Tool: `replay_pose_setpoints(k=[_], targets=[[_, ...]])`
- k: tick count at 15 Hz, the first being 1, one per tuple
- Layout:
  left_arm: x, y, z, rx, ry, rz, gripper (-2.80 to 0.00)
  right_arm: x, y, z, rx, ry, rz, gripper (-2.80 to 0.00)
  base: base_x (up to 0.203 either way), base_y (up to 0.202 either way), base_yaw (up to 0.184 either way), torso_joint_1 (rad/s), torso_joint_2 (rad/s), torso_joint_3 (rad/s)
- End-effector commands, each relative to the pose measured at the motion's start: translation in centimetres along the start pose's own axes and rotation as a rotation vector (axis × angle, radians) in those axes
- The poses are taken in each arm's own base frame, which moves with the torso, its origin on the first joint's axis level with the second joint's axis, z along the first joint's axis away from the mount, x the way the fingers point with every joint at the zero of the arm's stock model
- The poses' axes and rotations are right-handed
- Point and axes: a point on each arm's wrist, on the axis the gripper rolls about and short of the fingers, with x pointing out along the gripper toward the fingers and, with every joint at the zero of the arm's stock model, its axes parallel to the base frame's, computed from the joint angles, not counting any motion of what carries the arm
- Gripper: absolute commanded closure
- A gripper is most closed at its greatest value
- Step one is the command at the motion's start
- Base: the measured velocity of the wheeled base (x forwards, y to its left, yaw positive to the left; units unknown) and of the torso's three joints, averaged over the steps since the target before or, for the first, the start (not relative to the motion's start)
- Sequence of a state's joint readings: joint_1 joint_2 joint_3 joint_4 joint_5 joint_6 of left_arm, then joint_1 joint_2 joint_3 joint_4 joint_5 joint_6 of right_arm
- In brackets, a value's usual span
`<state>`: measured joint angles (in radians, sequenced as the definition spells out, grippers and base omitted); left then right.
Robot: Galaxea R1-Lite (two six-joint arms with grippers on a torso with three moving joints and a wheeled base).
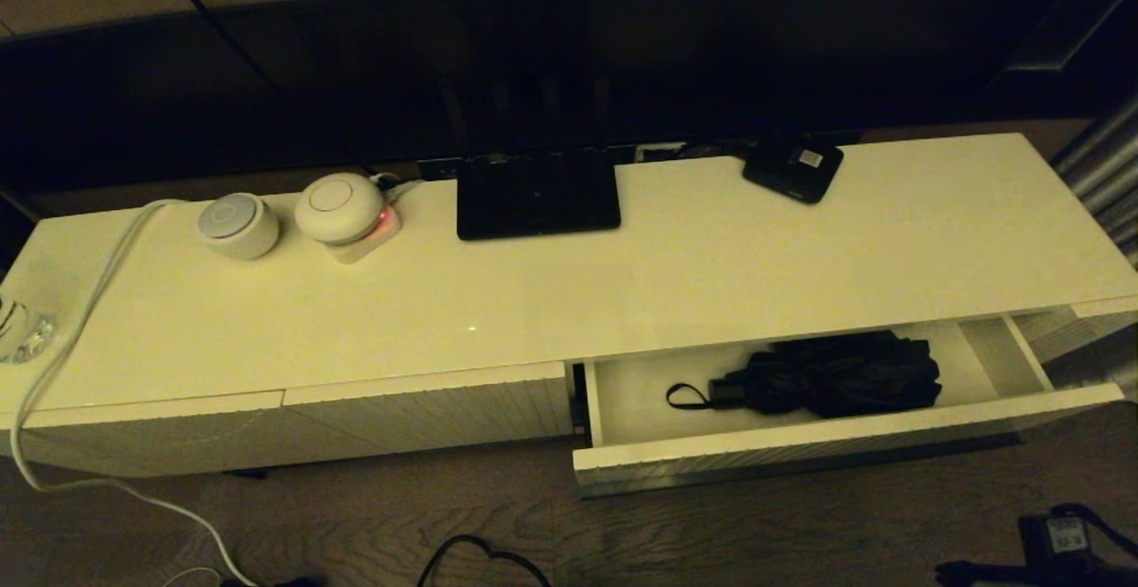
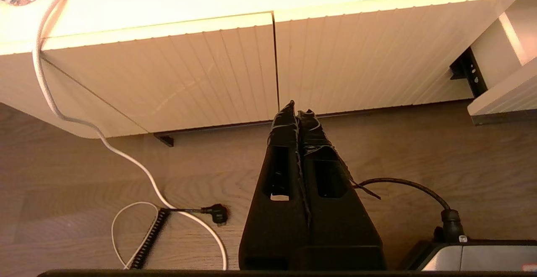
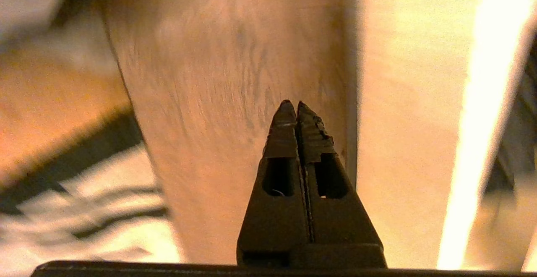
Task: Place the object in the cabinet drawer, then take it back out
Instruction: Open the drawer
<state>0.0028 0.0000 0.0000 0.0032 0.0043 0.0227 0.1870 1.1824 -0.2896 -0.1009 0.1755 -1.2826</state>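
Head view first: the umbrella (image 1: pixel 831 375) is lying on its side inside the open cabinet drawer (image 1: pixel 800 440), bunched fabric toward the right, short handle (image 1: pixel 725 389) and wrist loop (image 1: pixel 686 397) pointing left. Only your right gripper shows up here, at the bottom right corner, so you've got a clear run at it. My read is the "put in" half is done and you're at the take-out step.

Left wrist view: your left gripper (image 2: pixel 297 111) has its jaws pressed together with nothing between them, hanging low over the wood floor (image 2: pixel 419 163) in front of the closed ribbed fronts (image 2: pixel 201 71). Just leave it parked there.

Right wrist view: the right gripper (image 3: pixel 292 105) is pinched closed too, empty, over floor beside a pale panel; can't tell exactly where it sits relative to the drawer.

So: spread the right jaws wide before you descend, come in from above over the drawer front, and go for the handle end, not the loose fabric, which will likely slip. Lift straight up so you clear the cabinet top's (image 1: pixel 569 285) overhang.
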Motion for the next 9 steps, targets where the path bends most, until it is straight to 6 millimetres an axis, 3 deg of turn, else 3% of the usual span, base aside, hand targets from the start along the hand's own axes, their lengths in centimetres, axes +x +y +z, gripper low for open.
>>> replay_pose_setpoints(k=[1,5,9], targets=[[0.0,0.0,-0.1,0.000,0.003,0.001,0.00,-3.9,-1.2,1.1,0.324,-0.038,-0.066,0.00,0.000,0.000,0.000,0.000,0.00,0.000],[0.0,0.0,-0.1,0.000,0.003,0.001,0.00,-5.5,-3.5,2.1,0.760,0.019,0.038,0.00,0.000,0.000,0.000,0.000,0.00,0.000],[0.0,0.0,-0.1,0.000,0.003,0.001,0.00,-3.4,-6.5,2.6,1.155,0.098,0.092,0.00,0.000,0.000,0.000,0.000,0.00,0.000]])
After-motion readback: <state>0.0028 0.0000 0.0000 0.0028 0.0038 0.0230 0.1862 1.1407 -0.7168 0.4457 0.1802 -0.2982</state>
